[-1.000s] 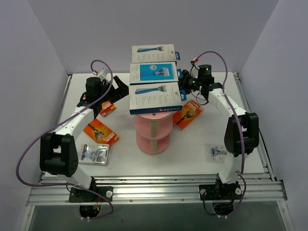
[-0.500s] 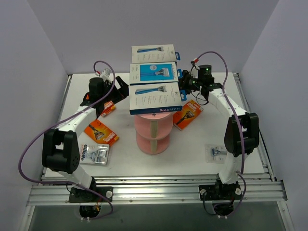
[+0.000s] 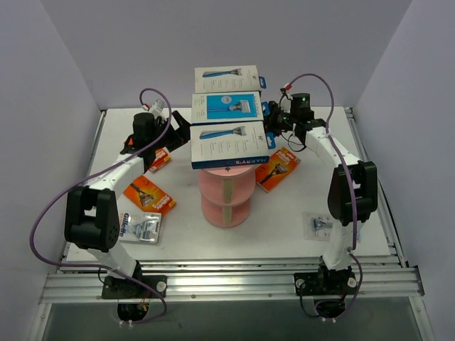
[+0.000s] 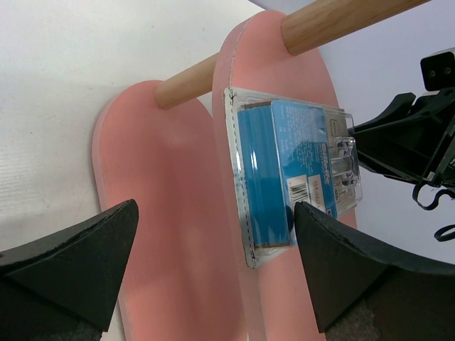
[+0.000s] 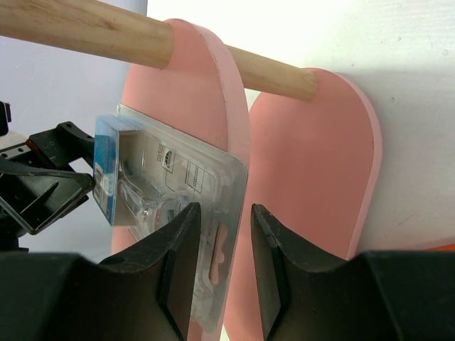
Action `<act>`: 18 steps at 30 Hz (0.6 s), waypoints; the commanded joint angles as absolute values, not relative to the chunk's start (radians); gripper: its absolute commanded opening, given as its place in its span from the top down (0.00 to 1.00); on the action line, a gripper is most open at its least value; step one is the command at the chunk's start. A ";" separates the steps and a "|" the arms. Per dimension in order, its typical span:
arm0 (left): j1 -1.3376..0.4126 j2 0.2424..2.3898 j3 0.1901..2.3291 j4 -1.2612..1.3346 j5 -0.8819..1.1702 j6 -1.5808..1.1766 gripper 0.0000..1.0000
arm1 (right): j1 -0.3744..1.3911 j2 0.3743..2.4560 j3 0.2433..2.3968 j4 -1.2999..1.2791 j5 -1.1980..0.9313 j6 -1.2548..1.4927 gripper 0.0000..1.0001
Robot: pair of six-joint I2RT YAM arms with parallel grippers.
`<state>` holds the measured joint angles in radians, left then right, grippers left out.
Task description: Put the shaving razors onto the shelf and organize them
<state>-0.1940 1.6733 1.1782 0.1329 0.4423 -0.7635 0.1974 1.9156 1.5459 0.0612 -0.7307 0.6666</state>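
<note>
The clear blister pack (image 4: pixel 298 177) lies flat on a pink tier of the shelf (image 4: pixel 170 213), between both grippers; the left gripper (image 4: pixel 213 213) has its jaws spread wide; the right gripper (image 5: pixel 224 212) straddles the pack's edge narrowly, pinching or not I cannot tell; best to push the pack gently inward, toward the post (image 4: pixel 185 82).

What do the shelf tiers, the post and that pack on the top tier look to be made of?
Shelf tiers: matte pink with thick rounded edges, probably foam or painted board; I cannot tell which. Post: bare light wood, faint grain showing. Pack: clear glossy plastic shell with glints on it, over a blue printed card.
</note>
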 commanded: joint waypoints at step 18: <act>-0.196 1.752 1.285 0.140 0.437 -0.736 0.00 | 0.201 1.999 1.675 0.051 -0.741 0.649 0.69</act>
